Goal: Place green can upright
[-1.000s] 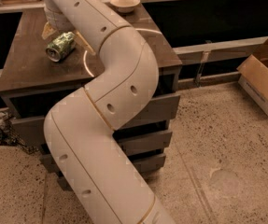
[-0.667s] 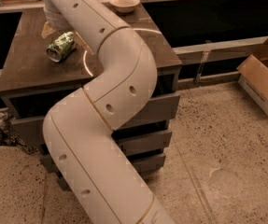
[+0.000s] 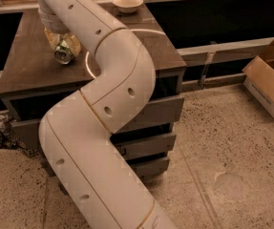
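Since a second ago, the gripper (image 3: 62, 44) has come down over the green can (image 3: 64, 53), and the can has turned. Then it lay on its side with its label showing along its length; now one silver end faces the viewer.

Two tan fingers (image 3: 49, 35) are closing on the can, one on its left side and one on its right. The can sits between them, tilted, with its silver end pointing down and toward the near side. Mottled green and white label shows just above that end. Whether the can touches the tabletop cannot be told.

This grasp takes place at the left part of a dark wooden table (image 3: 26, 68). Above the fingers a pale ribbed wrist rises out of the top edge of the view.

From there the thick cream-white arm (image 3: 120, 78) runs right and nearer across the table. It bends at a rounded elbow over the table's near right corner, then comes down to the bottom of the view, hiding much of the table's front.

A small shallow bowl (image 3: 128, 4) stands on the far edge of the table, well apart from the can and to its right. Grey drawers (image 3: 151, 144) show below the tabletop. An open cardboard box (image 3: 268, 80) lies on the speckled floor (image 3: 232, 151) at the far right.
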Available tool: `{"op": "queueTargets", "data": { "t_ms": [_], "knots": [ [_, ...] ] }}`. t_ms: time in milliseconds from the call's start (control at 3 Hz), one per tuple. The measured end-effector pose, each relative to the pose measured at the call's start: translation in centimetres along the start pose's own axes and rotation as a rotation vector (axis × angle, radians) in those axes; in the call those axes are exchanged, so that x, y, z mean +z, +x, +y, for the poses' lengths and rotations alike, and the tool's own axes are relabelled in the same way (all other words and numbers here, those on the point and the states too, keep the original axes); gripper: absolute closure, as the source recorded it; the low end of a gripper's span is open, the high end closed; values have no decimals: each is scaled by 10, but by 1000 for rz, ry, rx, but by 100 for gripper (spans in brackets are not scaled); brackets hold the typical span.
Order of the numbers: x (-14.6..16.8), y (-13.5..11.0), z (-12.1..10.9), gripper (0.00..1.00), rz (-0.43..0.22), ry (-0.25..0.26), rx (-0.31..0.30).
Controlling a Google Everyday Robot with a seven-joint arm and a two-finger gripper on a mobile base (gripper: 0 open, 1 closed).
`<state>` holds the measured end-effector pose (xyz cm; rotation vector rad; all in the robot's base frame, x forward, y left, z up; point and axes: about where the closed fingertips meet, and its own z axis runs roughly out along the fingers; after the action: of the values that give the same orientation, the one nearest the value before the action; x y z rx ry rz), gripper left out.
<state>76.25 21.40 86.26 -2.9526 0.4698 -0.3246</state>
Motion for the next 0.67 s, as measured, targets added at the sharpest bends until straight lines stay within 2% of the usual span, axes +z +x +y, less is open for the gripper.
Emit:
{"op": "queueTargets", "data": {
  "t_ms": [333, 667],
  "knots": [
    [10, -18, -5, 78, -78, 10, -26],
    [12, -29, -11, 99, -117, 29, -49]
  ]
}}
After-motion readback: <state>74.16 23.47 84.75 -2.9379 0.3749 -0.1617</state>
